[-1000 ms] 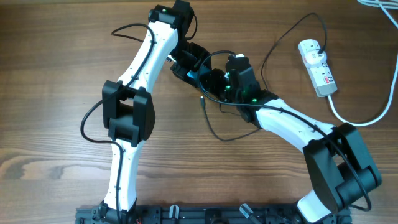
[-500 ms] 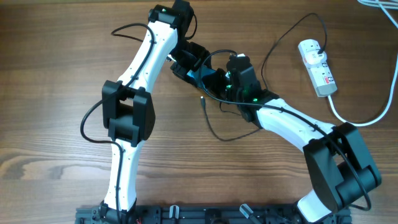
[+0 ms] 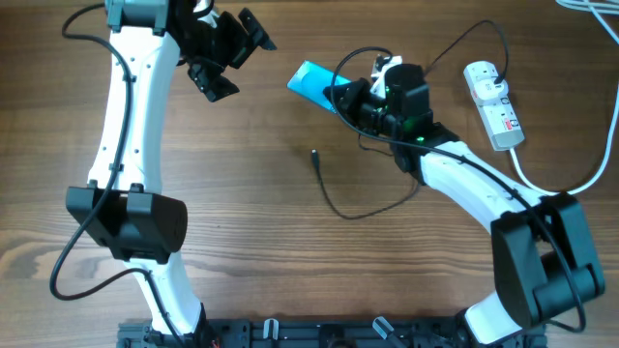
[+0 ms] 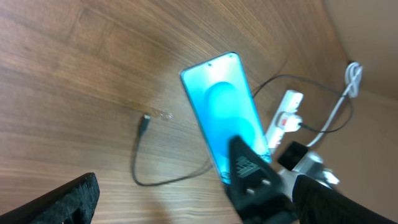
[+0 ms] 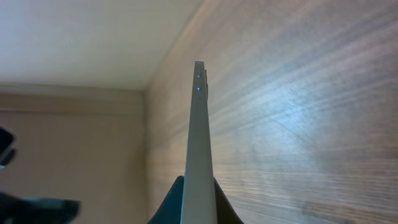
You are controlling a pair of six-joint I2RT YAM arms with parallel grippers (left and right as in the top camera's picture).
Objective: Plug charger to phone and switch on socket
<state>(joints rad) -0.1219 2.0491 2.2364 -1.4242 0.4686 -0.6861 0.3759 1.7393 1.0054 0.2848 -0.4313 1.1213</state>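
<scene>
The right gripper [image 3: 342, 97] is pinching the phone [image 3: 311, 83], a slim flat rectangle with a glossy cyan-blue screen, a paler oval glow and rounded white-edged corners. Its dark fingers [image 5: 198, 202] press on the two broad faces at the phone's near end. In the right wrist view the phone stands edge-on as a thin, smooth grey-white strip. The left wrist view shows one ribbed black finger [image 4: 249, 177] lying across the lower part of the screen. The phone is tilted above the table; I cannot tell whether its far end touches the wood.

The left gripper [image 3: 237, 56] is well apart from it, to the left of the phone. Its matte black fingers [image 4: 65, 200] are spread wide with nothing between them.

Near the phone's free end, on the bare tabletop, lies the small black connector tip [image 3: 315, 155] of the charger [image 3: 336, 210]. The charger is a long thin black cable that curls in a loose loop across the boards and passes under the right arm. Its far end loops toward a white plug [image 3: 483, 74] seated at the rounded end of the socket [image 3: 497, 121]. The socket is a smooth white oblong power strip with small red marks, lying at the right of the table, well apart from the phone. A thick white cord [image 3: 571, 186] bends away from its squared end. The table [image 3: 271, 261] is brown wood with a long streaked grain.
</scene>
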